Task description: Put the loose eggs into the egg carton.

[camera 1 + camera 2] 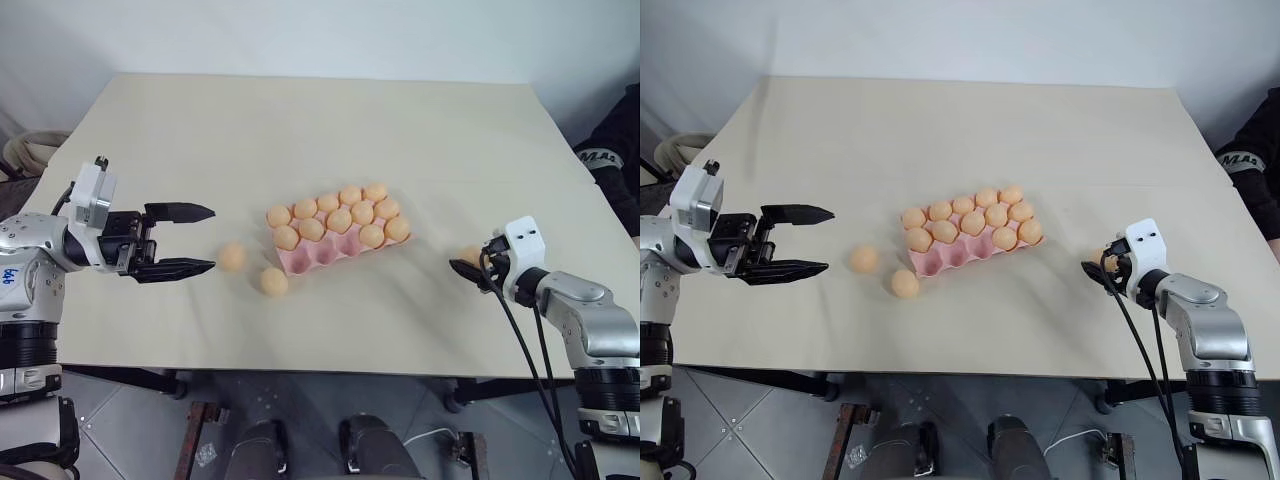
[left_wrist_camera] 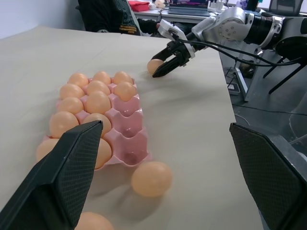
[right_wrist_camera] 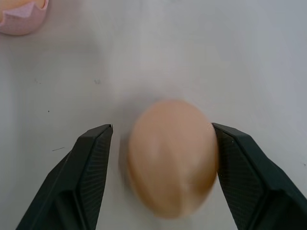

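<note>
Right gripper [image 1: 468,266] hides most of one loose egg [image 1: 472,254].

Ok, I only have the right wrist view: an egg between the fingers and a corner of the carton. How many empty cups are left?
Observer: Three empty cups, all in the egg carton's row nearest the robot, towards its left end.
Operator: Any other loose eggs?
Observer: Two loose eggs lie on the table by the carton's left end.
Operator: Where is the left gripper?
Observer: The left gripper hovers open just left of those two, holding nothing.
</note>
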`<control>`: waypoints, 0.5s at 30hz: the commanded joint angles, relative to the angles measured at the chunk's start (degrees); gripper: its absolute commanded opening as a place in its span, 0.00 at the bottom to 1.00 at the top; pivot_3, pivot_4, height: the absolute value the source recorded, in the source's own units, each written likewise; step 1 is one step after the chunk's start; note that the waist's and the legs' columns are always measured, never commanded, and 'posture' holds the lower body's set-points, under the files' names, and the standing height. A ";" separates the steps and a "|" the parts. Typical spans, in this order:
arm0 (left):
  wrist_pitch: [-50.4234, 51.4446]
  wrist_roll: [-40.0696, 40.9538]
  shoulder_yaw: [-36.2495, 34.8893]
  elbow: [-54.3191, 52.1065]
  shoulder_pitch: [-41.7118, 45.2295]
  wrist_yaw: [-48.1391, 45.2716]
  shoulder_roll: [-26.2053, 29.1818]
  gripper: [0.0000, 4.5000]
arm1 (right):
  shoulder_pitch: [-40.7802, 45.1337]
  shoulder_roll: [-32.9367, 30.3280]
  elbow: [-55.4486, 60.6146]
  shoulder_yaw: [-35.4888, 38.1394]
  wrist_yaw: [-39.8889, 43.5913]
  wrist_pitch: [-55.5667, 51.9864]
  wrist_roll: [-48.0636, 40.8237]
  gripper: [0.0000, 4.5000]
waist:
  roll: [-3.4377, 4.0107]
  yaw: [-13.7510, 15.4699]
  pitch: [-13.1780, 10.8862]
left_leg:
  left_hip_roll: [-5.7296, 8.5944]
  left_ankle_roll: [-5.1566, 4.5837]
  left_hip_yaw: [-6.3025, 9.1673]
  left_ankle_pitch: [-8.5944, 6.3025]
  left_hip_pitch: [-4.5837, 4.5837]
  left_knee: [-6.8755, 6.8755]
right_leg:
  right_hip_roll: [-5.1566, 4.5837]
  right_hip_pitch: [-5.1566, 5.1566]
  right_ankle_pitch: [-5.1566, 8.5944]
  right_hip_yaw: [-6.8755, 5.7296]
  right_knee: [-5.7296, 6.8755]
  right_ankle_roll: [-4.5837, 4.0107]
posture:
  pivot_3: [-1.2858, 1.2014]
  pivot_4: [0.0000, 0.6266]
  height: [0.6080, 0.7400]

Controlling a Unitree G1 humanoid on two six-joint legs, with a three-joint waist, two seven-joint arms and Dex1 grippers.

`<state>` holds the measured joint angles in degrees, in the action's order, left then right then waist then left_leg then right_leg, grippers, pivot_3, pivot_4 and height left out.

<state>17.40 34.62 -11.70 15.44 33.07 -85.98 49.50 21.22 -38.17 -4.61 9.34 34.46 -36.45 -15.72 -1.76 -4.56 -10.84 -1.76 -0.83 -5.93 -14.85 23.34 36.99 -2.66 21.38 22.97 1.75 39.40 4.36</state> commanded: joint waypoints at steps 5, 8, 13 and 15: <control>-1.53 -0.17 -0.23 0.11 0.85 -1.05 -0.09 1.00 | 1.90 0.12 1.29 0.78 -0.53 -0.02 -0.28 0.58 | 0.00 0.02 0.00 | 0.00 0.00 0.00 0.00 0.00 0.01 | 0.00 0.00 0.00 0.00 0.01 0.00 | 0.52 0.24 1.00; -1.72 -0.23 -0.20 0.10 0.80 -0.78 -0.09 1.00 | 1.69 -0.02 0.94 0.63 -0.47 0.23 0.06 0.37 | 0.00 0.09 0.00 | 0.00 0.00 0.01 0.00 0.00 0.00 | 0.00 0.00 0.00 0.00 -0.01 0.00 | 0.52 0.24 1.00; -1.96 -0.41 -0.34 0.18 0.76 -0.38 -0.06 1.00 | 0.87 -1.03 2.08 1.24 0.15 -0.19 -0.24 0.33 | 0.00 0.06 0.00 | 0.00 -0.01 0.01 0.00 0.00 -0.01 | 0.00 0.00 0.00 0.00 -0.01 0.00 | 0.52 0.24 1.00; -2.05 -0.49 -0.38 0.32 0.81 -0.27 -0.11 1.00 | 0.91 -1.52 2.64 1.24 0.33 -0.11 -0.11 0.33 | 0.00 0.07 0.00 | 0.00 -0.01 0.01 0.00 0.00 0.00 | 0.00 0.00 0.00 0.00 -0.01 0.00 | 0.52 0.24 1.00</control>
<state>16.20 34.16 -11.24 16.21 33.06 -85.91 49.26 22.10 -38.19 -4.37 9.33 34.51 -36.50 -15.70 -1.76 -4.49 -10.84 -1.76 -0.83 -5.93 -14.85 23.34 36.99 -2.66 21.38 22.97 1.75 39.39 4.36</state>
